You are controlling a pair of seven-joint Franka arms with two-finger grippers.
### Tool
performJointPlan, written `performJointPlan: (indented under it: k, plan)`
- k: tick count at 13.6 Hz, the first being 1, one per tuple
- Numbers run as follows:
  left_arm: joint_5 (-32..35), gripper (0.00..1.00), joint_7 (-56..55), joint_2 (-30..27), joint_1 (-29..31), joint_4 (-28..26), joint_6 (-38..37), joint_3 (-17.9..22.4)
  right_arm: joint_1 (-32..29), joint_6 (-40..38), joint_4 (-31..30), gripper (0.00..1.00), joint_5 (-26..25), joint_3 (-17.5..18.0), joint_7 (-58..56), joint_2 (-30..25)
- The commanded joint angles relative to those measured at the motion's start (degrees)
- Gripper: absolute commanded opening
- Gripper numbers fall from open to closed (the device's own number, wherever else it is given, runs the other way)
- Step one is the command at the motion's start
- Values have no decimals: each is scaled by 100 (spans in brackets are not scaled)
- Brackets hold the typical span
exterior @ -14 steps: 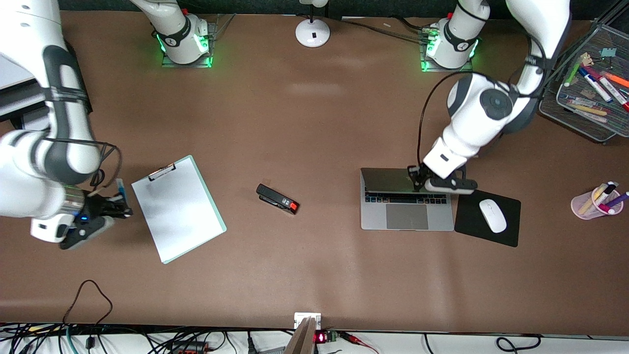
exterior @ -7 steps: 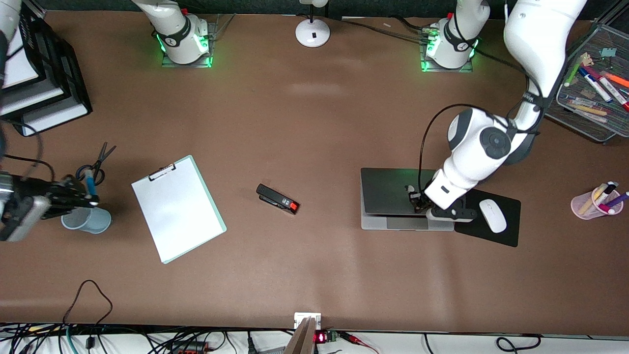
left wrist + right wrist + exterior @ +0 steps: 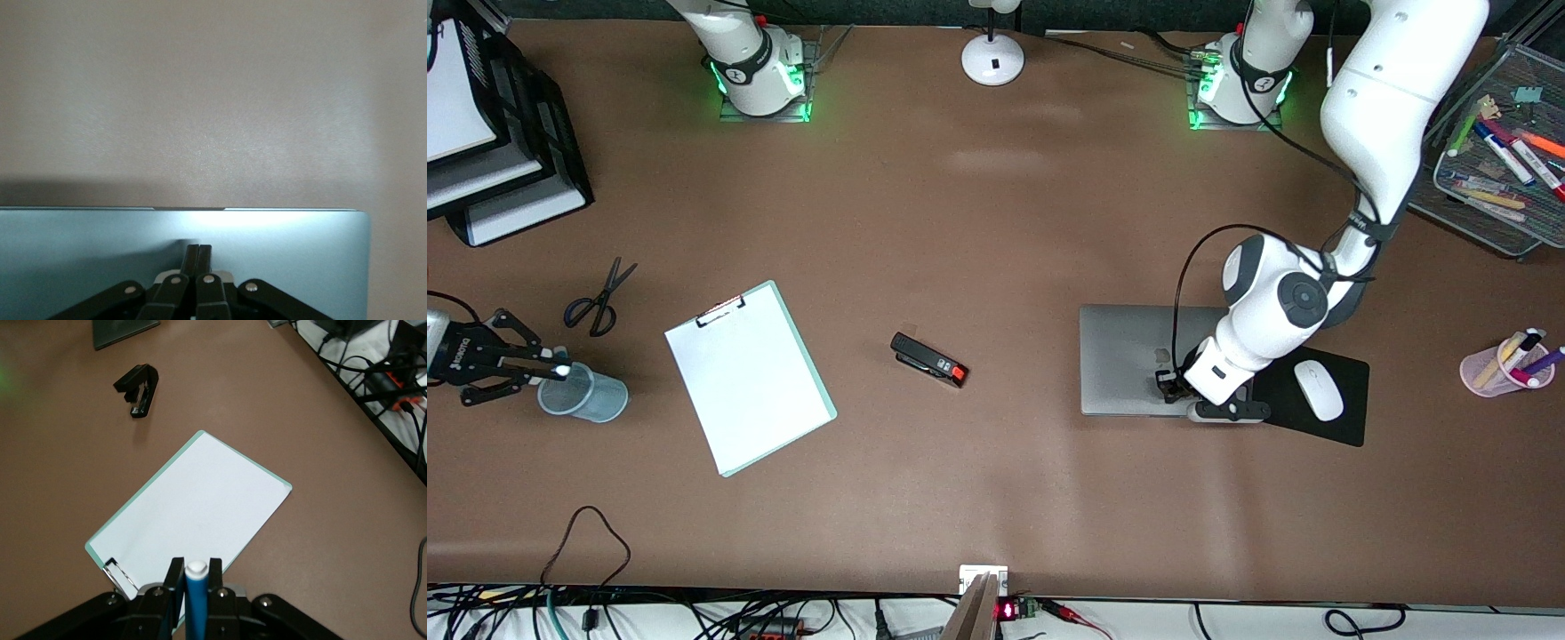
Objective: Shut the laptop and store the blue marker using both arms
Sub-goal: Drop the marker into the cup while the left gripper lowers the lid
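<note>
The silver-grey laptop lies closed beside the black mousepad, its dark logo facing up. My left gripper is shut and rests on the lid near the edge closest to the front camera. The left wrist view shows its fingertips together on the lid. My right gripper is at the right arm's end of the table, over the rim of a grey-blue cup. It is shut on the blue marker, whose white end sticks out past the fingertips.
A white clipboard and a black stapler lie between the cup and the laptop, and scissors lie near the cup. A mouse sits on the mousepad. A pink pen cup, a mesh tray and black paper trays stand at the table's ends.
The laptop lid has gone from open to fully down under my left gripper. My right arm has swung outward with the marker, uncovering the scissors and the cup.
</note>
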Motion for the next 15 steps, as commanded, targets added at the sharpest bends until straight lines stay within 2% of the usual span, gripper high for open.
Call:
performJointPlan:
  k: [1,5,9,13,15]
  plan:
    - [111,0,-52,303,-138,201,232,100,-130,38,126,0,479,63,-867,145]
    - [128,0,-114,365,-217,263,241,188,-227,434,126,0,542,80,-1641,154]
    - [215,0,-27,138,-165,228,102,188,-446,417,118,0,1095,63,-2082,373]
    - [225,0,-8,-819,-156,281,-1539,127,-736,347,109,0,1508,71,-2442,742]
    - [225,0,9,-1373,-147,272,-2645,118,-807,320,91,0,1553,89,-2460,900]
